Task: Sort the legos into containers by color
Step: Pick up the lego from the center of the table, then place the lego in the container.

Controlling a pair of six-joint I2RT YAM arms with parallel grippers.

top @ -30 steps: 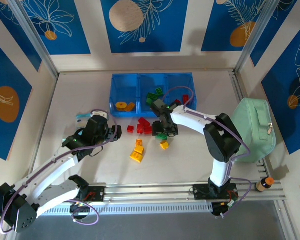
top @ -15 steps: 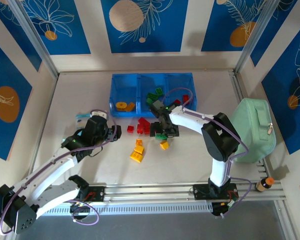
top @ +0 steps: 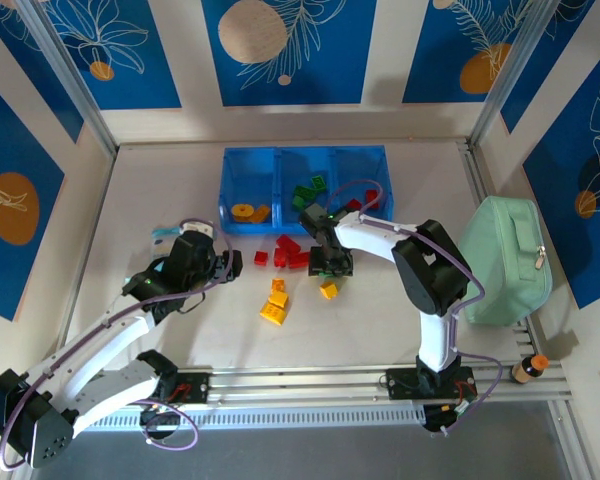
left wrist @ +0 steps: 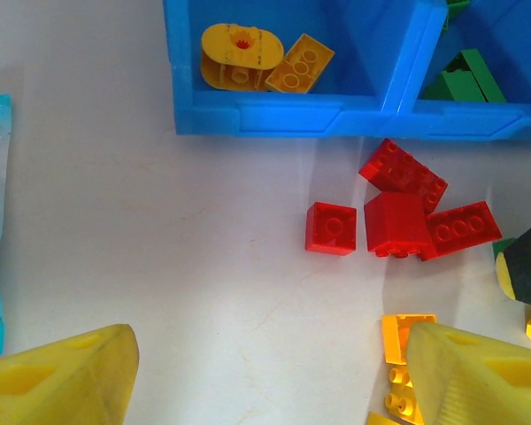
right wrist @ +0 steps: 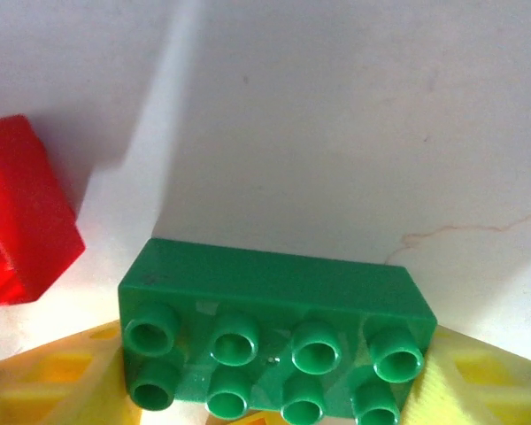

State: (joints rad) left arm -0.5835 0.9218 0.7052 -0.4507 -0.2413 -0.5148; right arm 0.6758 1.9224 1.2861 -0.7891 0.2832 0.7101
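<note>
Left gripper (top: 230, 264) hangs wide over the table, nothing between its 2 yellow fingers (left wrist: 62, 376); 1 pale-blue packet (top: 163, 235) lies to its left. Beyond it sits 1 blue tray (left wrist: 283, 117) of 3 compartments. The left one has 1 yellow disc (left wrist: 241, 53) touching 1 orange brick (left wrist: 299, 64). The middle one holds green bricks (top: 308, 190), too bunched to count. The right one shows red pieces (top: 370, 197) partly behind the right arm. Just in front of the tray, 4 red bricks (left wrist: 394, 224) cluster on the table, with 4 yellow-orange bricks (top: 272, 312) nearer the arms. Right gripper (top: 329, 266) is low beside the reds, its fingers closing on 1 green 8-stud brick (right wrist: 274, 310). 1 mint case (top: 505, 260) stands far right.
</note>
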